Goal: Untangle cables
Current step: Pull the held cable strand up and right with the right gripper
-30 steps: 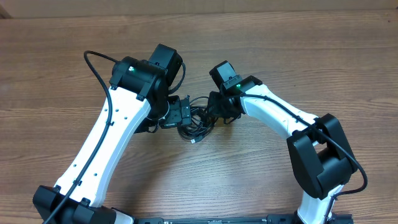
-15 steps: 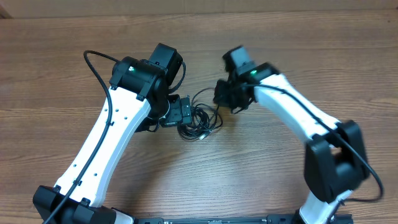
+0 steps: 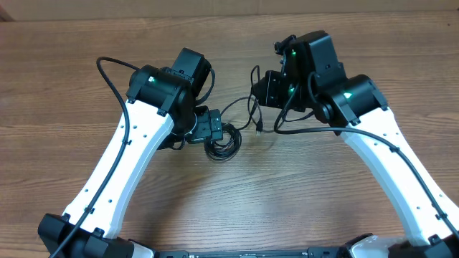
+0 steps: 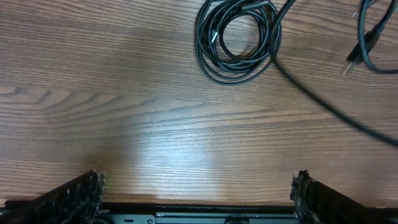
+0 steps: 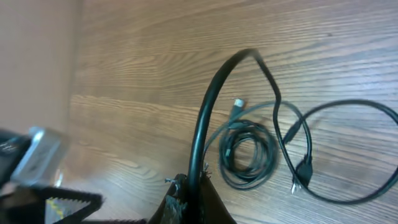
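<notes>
A black cable lies as a small coil (image 3: 224, 145) on the wooden table; the coil also shows in the left wrist view (image 4: 239, 37) and the right wrist view (image 5: 249, 155). My left gripper (image 3: 209, 129) is open and empty high above the table; its jaws (image 4: 198, 186) stand wide apart over bare wood. My right gripper (image 3: 259, 92) is shut on a black cable strand (image 5: 208, 106) and holds it raised above the table, right of the coil. A loose plug end (image 3: 259, 130) hangs down from it (image 5: 303, 170).
A long loop of cable (image 5: 367, 155) trails on the wood to the right of the coil. The table (image 3: 237, 208) is plain brown wood. The left arm's own cable (image 3: 107, 72) arcs at the back left.
My right gripper has risen, pulling a cable strand away from the coil. The left gripper has stayed high above the table.
</notes>
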You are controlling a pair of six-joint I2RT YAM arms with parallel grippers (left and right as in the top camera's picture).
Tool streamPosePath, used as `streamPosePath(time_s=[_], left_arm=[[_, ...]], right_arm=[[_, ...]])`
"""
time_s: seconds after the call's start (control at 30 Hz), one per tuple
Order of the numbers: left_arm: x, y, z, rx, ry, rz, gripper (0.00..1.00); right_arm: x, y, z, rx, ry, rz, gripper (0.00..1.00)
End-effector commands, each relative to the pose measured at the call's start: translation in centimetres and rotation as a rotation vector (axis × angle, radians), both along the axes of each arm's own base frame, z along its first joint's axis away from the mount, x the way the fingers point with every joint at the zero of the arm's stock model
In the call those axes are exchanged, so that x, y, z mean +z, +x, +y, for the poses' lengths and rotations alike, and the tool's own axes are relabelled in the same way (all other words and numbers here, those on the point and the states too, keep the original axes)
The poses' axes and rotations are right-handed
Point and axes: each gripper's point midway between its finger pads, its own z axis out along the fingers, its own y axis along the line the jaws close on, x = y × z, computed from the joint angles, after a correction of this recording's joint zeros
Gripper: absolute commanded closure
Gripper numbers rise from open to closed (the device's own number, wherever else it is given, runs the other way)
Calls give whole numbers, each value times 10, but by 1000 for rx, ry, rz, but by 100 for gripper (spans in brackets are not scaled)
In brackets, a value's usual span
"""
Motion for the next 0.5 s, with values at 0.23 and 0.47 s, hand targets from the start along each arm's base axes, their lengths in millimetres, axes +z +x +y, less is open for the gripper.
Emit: streamPosePath(time_s=[0.23,0.47], left_arm=[[6,-2,2,11,-6,-19,0],[7,7,-1,12,-19,-55,0]], right_arm=[[35,-7,21,83,147,-36,96],[48,-28,39,195,270,23,96]])
